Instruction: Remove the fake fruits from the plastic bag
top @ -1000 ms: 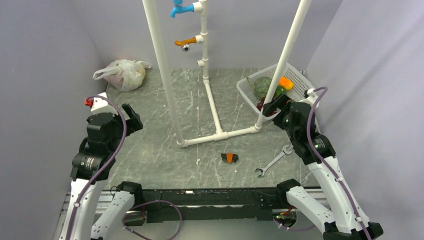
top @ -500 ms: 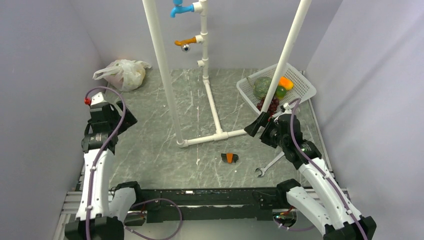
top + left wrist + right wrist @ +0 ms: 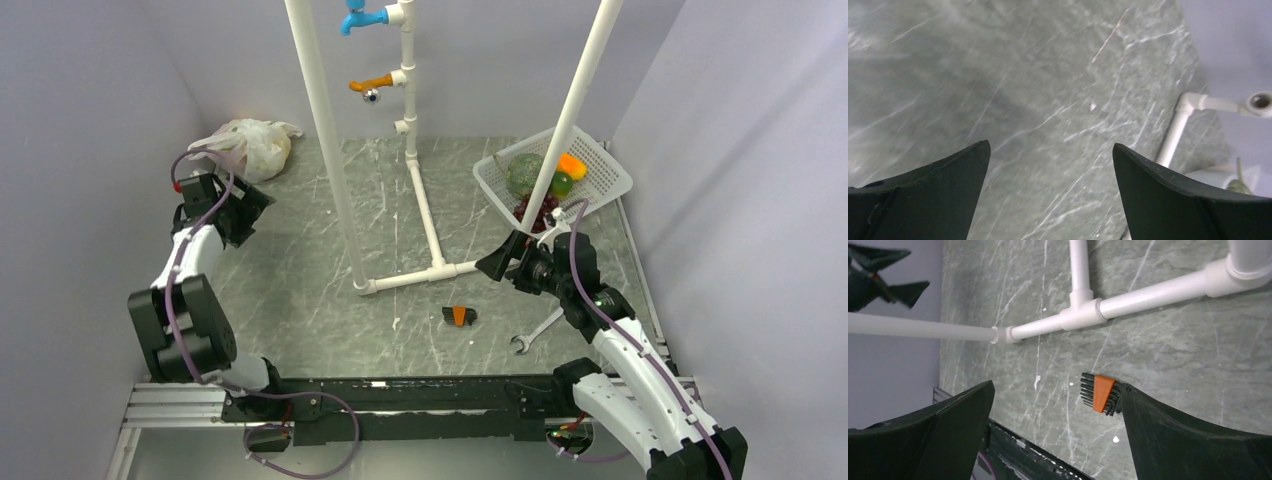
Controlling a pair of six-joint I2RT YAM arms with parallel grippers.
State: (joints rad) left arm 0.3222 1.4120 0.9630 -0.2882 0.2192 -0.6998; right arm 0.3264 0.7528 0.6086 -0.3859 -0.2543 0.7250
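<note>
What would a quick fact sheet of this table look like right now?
plastic bag: far left corner, untouched, contents not discernible
left end effector: open, empty, short of the bag
right end effector: open, empty, near the white pipe frame
basket: far right, holds a green melon
wrench: lying on the table, near right

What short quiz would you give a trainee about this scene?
1. True or false: the left gripper is shut on the bag.
2. Where on the table does the bag lie? A: far left corner. B: near right corner. C: the middle.
3. Fill in: the right gripper holds nothing, and it is ___.
Key: 1 false; 2 A; 3 open.
</note>
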